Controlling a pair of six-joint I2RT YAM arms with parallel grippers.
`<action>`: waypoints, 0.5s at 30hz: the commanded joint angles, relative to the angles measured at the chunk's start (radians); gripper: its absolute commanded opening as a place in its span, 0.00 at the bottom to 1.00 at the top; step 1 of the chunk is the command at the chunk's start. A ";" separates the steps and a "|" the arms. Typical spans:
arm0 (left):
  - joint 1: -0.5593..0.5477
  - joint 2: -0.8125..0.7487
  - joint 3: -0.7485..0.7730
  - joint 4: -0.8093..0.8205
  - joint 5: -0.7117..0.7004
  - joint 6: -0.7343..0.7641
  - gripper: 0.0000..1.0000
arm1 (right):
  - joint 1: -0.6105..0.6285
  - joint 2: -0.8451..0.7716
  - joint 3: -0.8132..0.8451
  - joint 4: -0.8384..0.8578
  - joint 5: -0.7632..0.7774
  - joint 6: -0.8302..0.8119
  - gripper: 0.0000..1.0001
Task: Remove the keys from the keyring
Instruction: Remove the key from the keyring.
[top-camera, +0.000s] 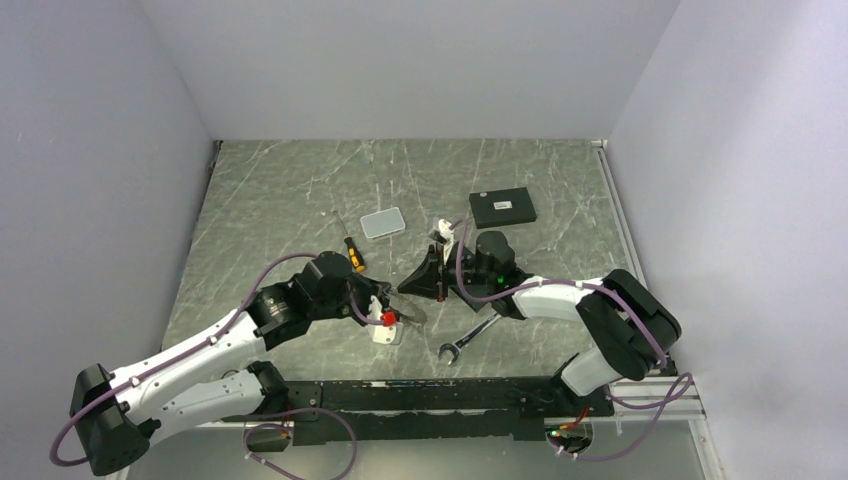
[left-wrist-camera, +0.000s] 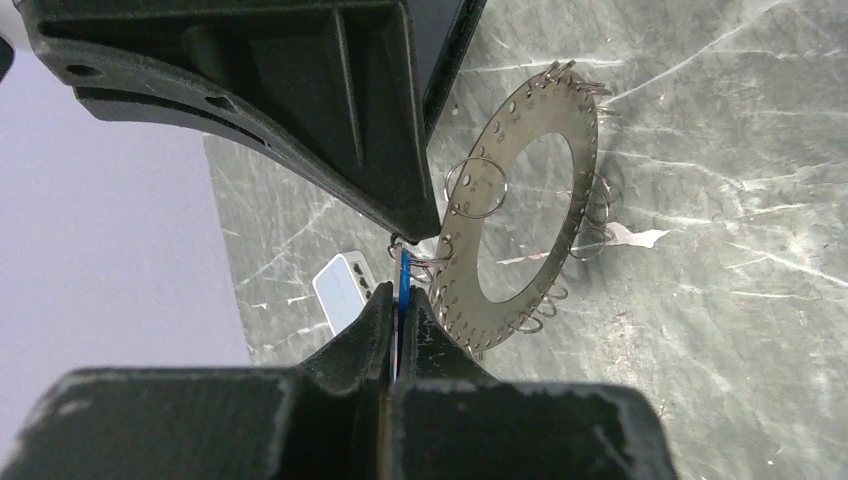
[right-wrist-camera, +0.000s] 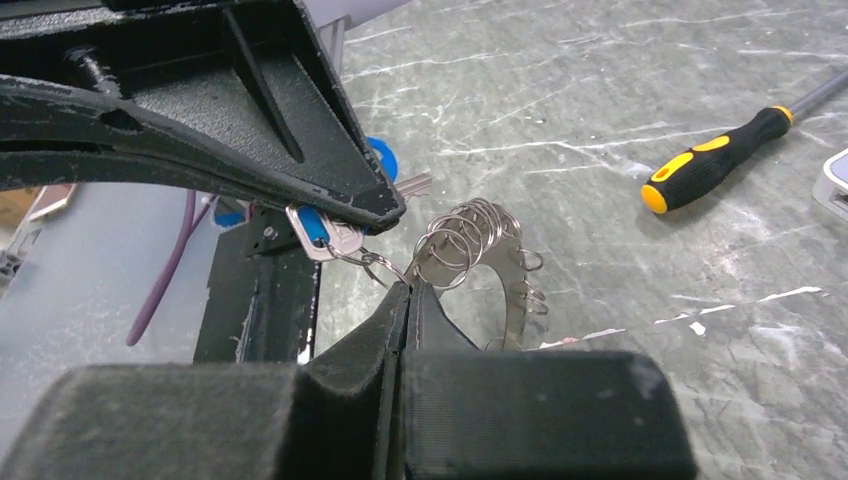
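**Marble table: both grippers closed at the keyring**

Grey marble table (top-camera: 280, 190), with pale walls around it. My left gripper (left-wrist-camera: 400, 298) has its jaws closed on the blue key (left-wrist-camera: 401, 272). My right gripper (right-wrist-camera: 408, 292) has its jaws pressed together on the rim of the keyring (left-wrist-camera: 548, 108), a flat metal disc with many small wire rings along its edge. The keyring is between my two grippers, tilted, toward the 6 o'clock side of the table. A wrench (top-camera: 467, 338) lies at 4 o'clock from it and a screwdriver (top-camera: 352, 255) at 10 o'clock.
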 joint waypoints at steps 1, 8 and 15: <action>-0.009 -0.026 0.046 0.051 0.052 0.093 0.00 | -0.007 -0.033 0.027 -0.053 -0.051 -0.105 0.00; -0.012 0.001 -0.044 0.119 0.140 0.200 0.00 | -0.048 -0.051 0.050 -0.273 -0.076 -0.204 0.00; -0.014 -0.002 -0.031 0.039 0.160 0.198 0.00 | -0.030 -0.050 0.041 -0.299 -0.157 -0.210 0.00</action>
